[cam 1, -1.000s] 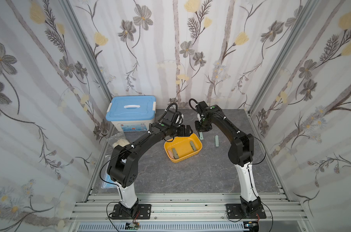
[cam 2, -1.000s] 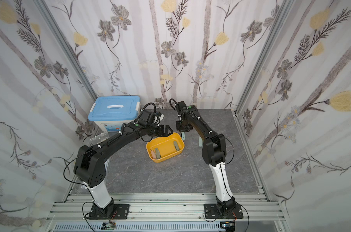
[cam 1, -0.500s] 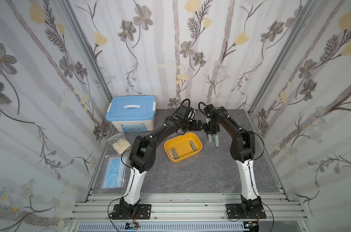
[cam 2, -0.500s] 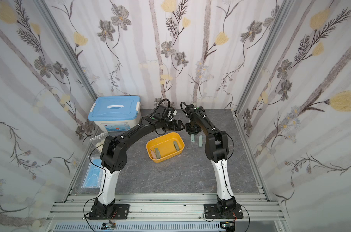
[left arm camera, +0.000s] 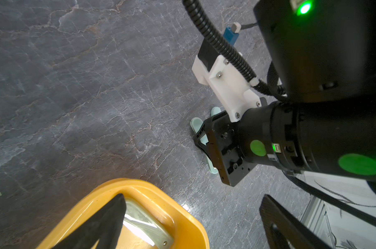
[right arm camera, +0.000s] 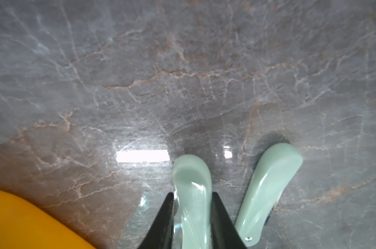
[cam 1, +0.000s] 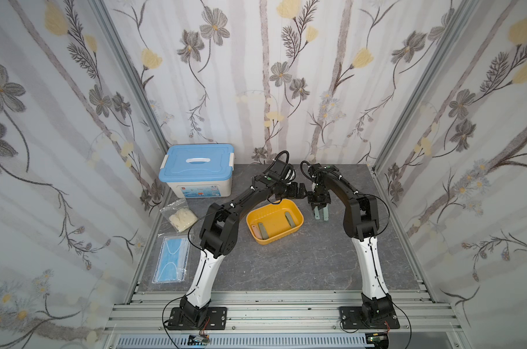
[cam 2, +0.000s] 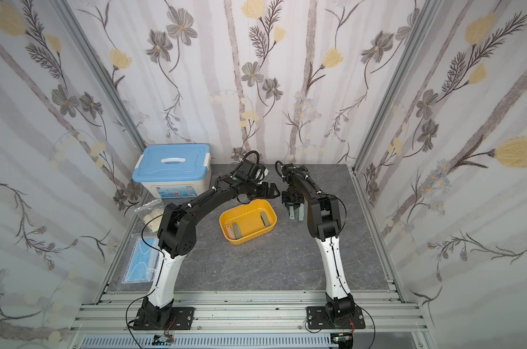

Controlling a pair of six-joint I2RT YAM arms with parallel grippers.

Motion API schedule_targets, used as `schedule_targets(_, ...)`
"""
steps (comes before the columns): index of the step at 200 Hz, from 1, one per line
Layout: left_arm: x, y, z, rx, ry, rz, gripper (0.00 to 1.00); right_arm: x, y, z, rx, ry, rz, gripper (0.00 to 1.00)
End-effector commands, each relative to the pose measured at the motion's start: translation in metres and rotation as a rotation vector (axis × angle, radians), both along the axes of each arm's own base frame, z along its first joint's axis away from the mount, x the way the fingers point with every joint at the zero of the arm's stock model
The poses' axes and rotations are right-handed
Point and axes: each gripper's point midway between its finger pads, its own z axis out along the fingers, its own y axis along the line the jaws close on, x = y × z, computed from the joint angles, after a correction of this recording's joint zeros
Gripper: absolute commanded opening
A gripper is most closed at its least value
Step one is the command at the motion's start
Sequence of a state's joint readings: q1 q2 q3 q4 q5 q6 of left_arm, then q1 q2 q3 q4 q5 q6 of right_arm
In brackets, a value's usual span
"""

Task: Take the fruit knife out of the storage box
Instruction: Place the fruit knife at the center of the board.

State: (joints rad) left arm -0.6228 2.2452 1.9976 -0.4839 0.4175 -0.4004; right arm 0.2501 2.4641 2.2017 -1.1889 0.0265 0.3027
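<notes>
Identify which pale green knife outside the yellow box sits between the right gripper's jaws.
The knife nearer the storage box; its twin lies free on the table beside it.

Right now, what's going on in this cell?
The right gripper is shut on a pale green fruit knife, holding it low over the table just outside the yellow storage box, beside a second green knife lying on the table. Whether the held knife touches the table, I cannot tell. The left gripper is open and empty, above the box's far rim. Three more knives lie in the box.
</notes>
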Motion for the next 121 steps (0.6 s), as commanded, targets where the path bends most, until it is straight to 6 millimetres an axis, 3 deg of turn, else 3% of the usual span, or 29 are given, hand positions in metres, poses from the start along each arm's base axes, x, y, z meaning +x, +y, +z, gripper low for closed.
schedule_targets(1, 0.003, 0.006, 0.002, 0.019, -0.011, 0.022, 1.0, -0.002, -0.001, 0.0, 0.005, 0.015, 0.001, 0.46)
schedule_targets(21, 0.004, 0.009, 0.007, 0.018, -0.018, 0.031, 1.0, -0.002, -0.001, 0.001, 0.012, 0.014, 0.004, 0.57)
schedule_targets(63, 0.007, 0.021, 0.022, 0.033, -0.048, 0.055, 1.0, -0.001, 0.0, 0.014, 0.028, -0.007, 0.011, 0.64)
schedule_targets(92, 0.004, 0.046, 0.039, 0.032, -0.071, 0.093, 1.0, -0.004, 0.008, 0.031, 0.052, -0.032, 0.023, 0.68)
schedule_targets(121, -0.01, 0.074, 0.049, 0.037, -0.089, 0.116, 1.0, -0.013, 0.025, 0.052, 0.054, -0.067, 0.075, 0.69)
